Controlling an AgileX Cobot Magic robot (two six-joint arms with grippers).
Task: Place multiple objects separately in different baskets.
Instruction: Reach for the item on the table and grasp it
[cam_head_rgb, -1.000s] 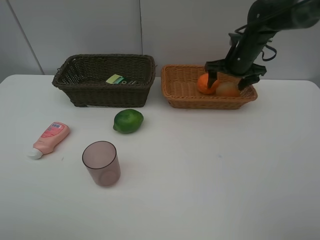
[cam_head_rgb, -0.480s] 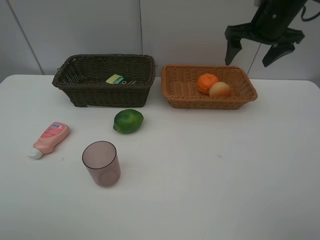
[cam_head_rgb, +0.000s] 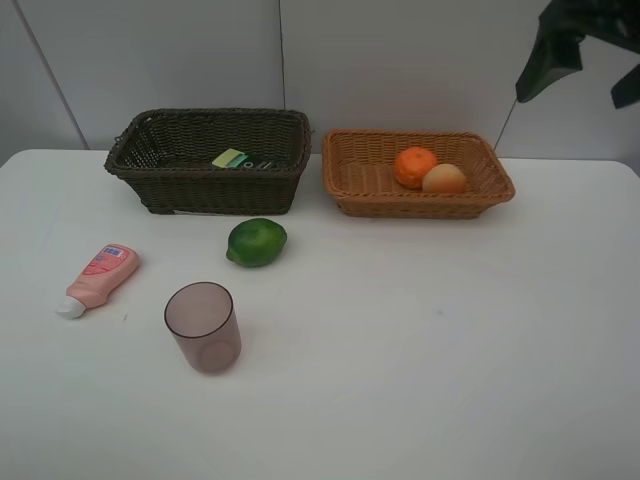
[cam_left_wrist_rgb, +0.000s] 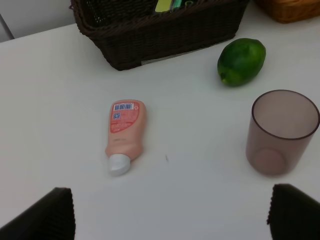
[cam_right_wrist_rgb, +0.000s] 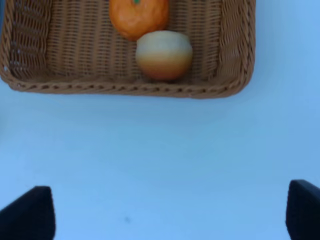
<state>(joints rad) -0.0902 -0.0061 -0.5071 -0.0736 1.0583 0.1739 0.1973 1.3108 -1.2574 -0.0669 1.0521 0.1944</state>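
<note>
Near dark woven basket (cam_head_rgb: 200, 188), smooth round lime (cam_head_rgb: 257, 242).

Lime (cam_head_rgb: 257, 242), tube (cam_head_rgb: 100, 277), cup (cam_head_rgb: 203, 327) loose (btl (cam_head_rgb: 232, 158) basketed?)

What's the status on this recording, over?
Left gripper and right gripper open, empty. Mandarin, round pale-orange fruit in tan basket; lime, pink tube, cup on table. Nothing around the lime in the way.

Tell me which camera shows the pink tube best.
The left wrist view. There the pink tube lies large and whole, with its white cap and printed label plain to see. The exterior high view shows it whole too, but small, near the left edge of the table. The right wrist view does not show it.
</note>
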